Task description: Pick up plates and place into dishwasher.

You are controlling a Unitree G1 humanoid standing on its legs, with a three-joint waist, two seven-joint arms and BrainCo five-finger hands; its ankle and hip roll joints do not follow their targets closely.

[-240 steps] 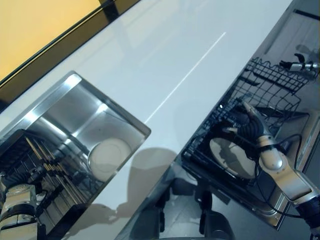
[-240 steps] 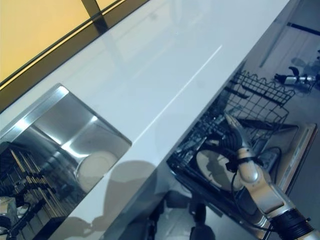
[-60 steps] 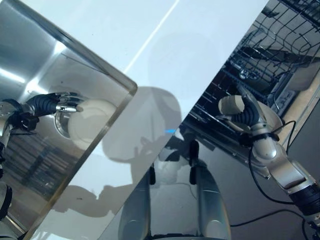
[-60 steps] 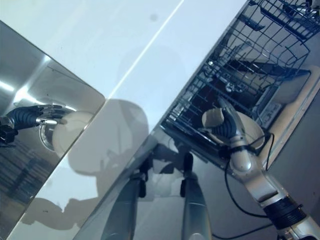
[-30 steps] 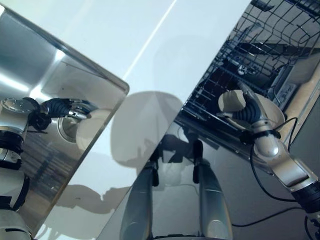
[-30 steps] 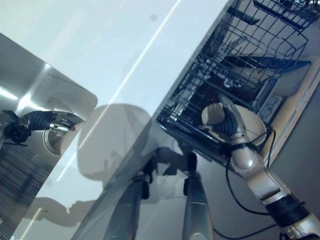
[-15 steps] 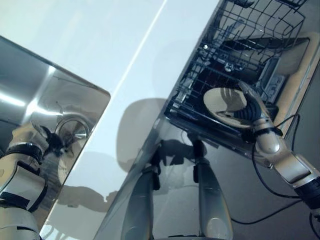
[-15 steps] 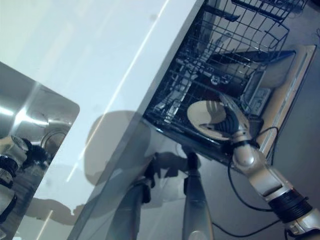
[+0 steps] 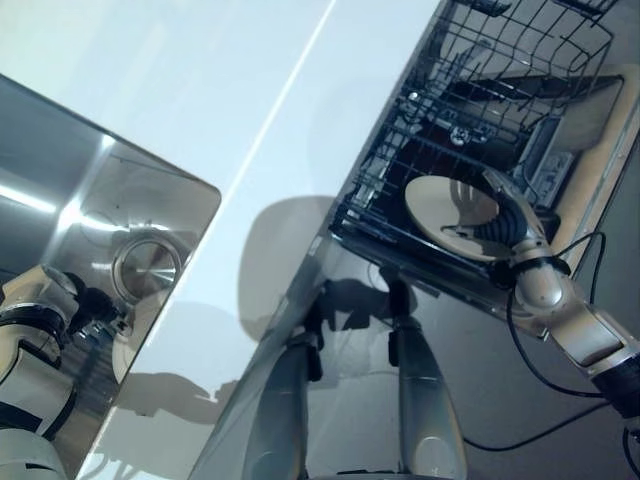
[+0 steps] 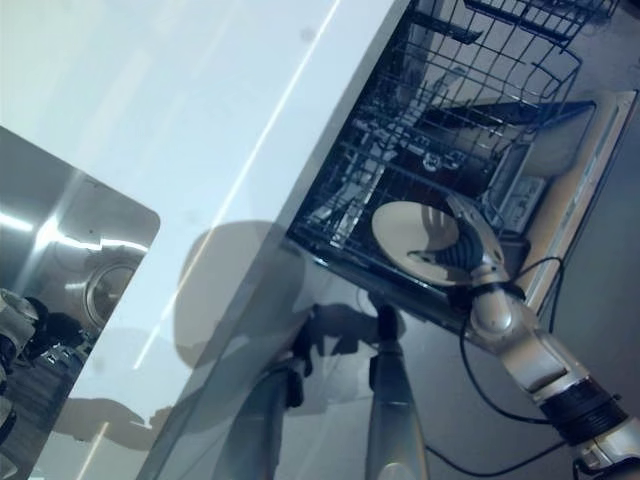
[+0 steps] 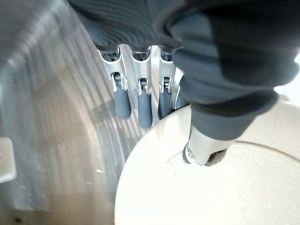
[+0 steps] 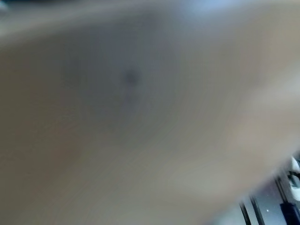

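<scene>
A cream plate (image 11: 211, 187) lies low in the steel sink (image 9: 150, 165). My left hand (image 9: 92, 305) is closing on it, its thumb (image 11: 213, 136) pressed on the plate's face and its fingers (image 11: 140, 101) curled past the rim. The same plate shows pale beside the hand (image 9: 128, 345). A second cream plate (image 9: 445, 210) hangs face up over the front of the dishwasher's lower rack (image 9: 400, 165). My right hand (image 9: 505, 225) holds it by the near edge, dark fingers spread over it. That plate's surface (image 12: 140, 117) sits right against the right wrist camera.
The round sink drain (image 9: 145, 268) lies just beyond the left hand. White counter (image 9: 250, 90) runs between sink and dishwasher. An upper wire basket (image 9: 525, 40) stands behind the lower rack, with the open dishwasher door (image 9: 605, 120) to its right.
The camera has barely moved over the last second. My left hand went from reaching over the sink plate to closing on it near the sink's front. The right hand's plate now lies flatter.
</scene>
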